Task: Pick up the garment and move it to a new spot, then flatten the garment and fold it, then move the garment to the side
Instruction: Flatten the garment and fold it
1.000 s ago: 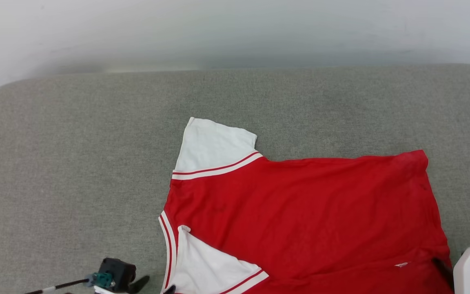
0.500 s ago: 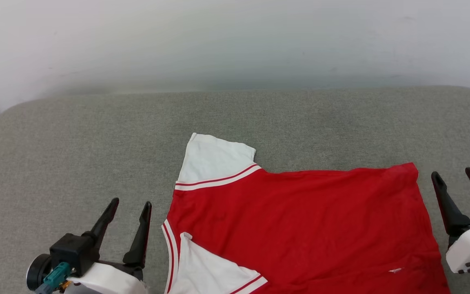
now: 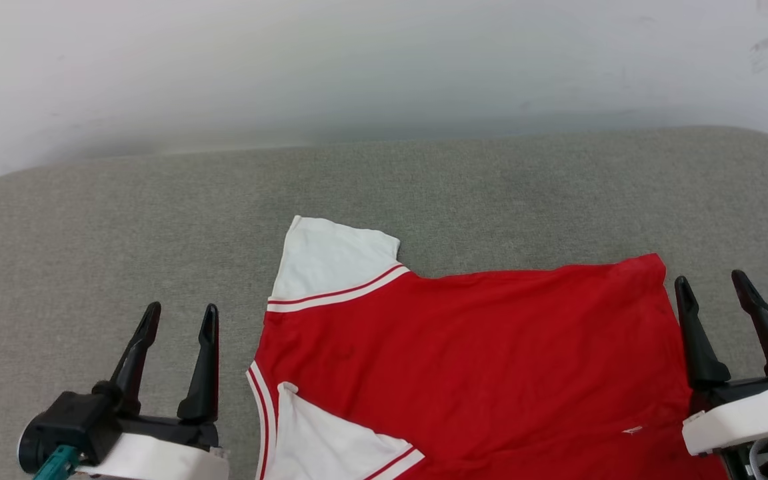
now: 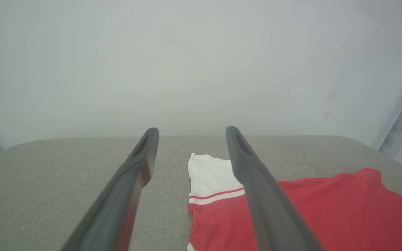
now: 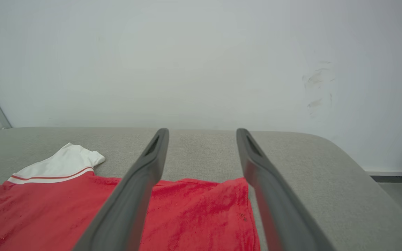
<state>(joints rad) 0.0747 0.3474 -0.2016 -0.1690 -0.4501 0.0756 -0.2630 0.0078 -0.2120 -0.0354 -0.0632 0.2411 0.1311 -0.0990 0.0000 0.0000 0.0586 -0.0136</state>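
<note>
Red garment (image 3: 477,360) flat on grey cushion (image 3: 91,233); L claw (image 3: 182,308), R claw (image 3: 709,277) both released wide (flanking it).

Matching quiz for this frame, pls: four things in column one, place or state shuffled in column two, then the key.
1 left gripper
2 right gripper
3 garment
4 far sleeve

A white, points toward the wall
B open, beside the hem end
C mostly red, spread on the grey cushion
D open, beside the collar end

Pairs: 1-D, 2-B, 3-C, 4-A
</note>
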